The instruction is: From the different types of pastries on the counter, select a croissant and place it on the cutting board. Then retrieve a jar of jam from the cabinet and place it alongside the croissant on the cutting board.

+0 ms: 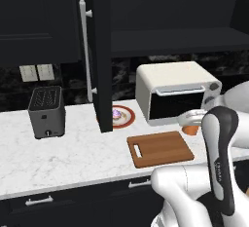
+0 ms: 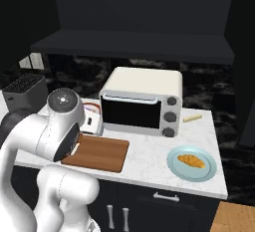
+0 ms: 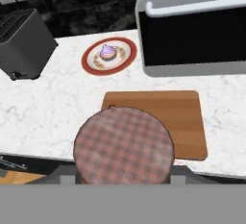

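Note:
My gripper (image 1: 192,122) is shut on the jar of jam (image 3: 124,143). Its plaid purplish-brown lid looms large low in the hand view, and its orange body (image 1: 191,129) shows just in front of the toaster oven. The jar hangs over the near left part of the reddish-brown cutting board (image 1: 160,149) (image 3: 182,117), which is bare. The croissant (image 2: 191,161) lies on a pale blue plate (image 2: 174,169) at the counter's right end. The frosted pastry (image 3: 108,53) sits on a red-rimmed plate (image 1: 127,121). The black cabinet door (image 1: 102,50) stands open.
A white toaster oven (image 1: 175,92) (image 2: 142,101) stands right behind the board. A dark toaster (image 1: 47,111) sits at the left of the marble counter (image 1: 73,153). The open door's edge hangs over the red-rimmed plate. A small pale stick (image 2: 192,118) lies right of the oven.

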